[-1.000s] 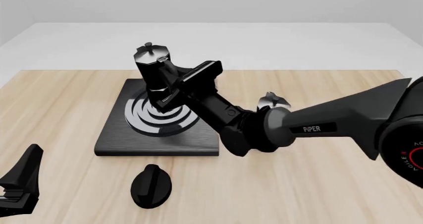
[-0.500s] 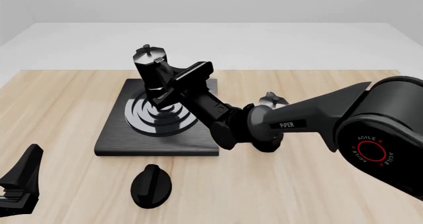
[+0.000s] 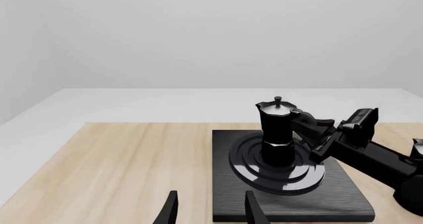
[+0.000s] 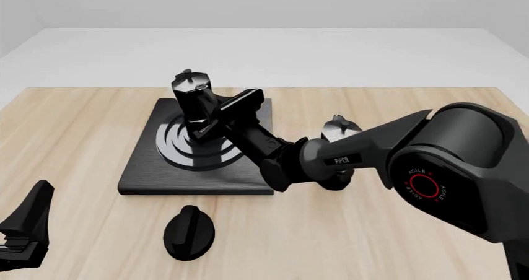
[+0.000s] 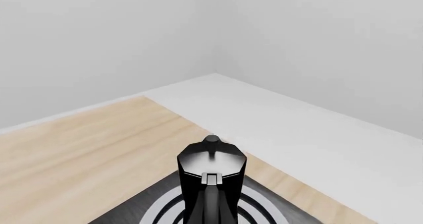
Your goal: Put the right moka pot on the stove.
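The right moka pot [image 4: 192, 97], black with a silvery lid and knob, stands upright on the burner rings of the black stove [image 4: 140, 175]. My right gripper [image 4: 212, 116] is shut on its side handle, reaching in from the right. The left wrist view shows the pot [image 3: 278, 135], the right gripper [image 3: 307, 129] and the stove [image 3: 225, 194]. The right wrist view shows the pot [image 5: 211, 167] from behind its handle, over the stove's rings [image 5: 162, 211]. My left gripper [image 4: 21, 230] is open and empty at the front left; its fingers [image 3: 170, 211] show in its wrist view.
A second, identical moka pot [image 4: 339, 127] stands on the wooden table right of the stove, partly hidden behind my right arm. A black oval knob [image 4: 189, 230] lies in front of the stove.
The right gripper has lowered the pot and turned it from tilted to upright over the burner rings. The right arm's elbow has swung in. The left arm has not moved.
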`<action>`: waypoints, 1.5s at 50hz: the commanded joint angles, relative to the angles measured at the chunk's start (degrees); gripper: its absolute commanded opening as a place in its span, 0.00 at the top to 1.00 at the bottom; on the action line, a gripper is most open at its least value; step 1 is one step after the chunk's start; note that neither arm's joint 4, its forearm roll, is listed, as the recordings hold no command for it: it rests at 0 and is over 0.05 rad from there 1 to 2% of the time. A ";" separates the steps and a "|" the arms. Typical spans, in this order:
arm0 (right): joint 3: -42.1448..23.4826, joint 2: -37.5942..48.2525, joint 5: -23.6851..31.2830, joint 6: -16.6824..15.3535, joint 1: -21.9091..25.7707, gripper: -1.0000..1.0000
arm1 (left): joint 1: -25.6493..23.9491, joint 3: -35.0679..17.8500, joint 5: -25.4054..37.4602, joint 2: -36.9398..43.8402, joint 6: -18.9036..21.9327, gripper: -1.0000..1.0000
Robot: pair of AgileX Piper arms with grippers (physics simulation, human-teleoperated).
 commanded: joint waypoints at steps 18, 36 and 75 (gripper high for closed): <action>1.57 -1.07 0.63 -0.18 -1.69 0.00 | 0.00 0.00 0.00 0.00 0.00 0.00; 9.53 -9.35 0.86 -0.43 -1.22 0.00 | 0.00 0.00 0.00 0.00 0.00 0.00; 35.05 -36.77 4.34 -1.57 1.21 0.00 | 0.00 0.00 0.00 0.00 0.00 0.00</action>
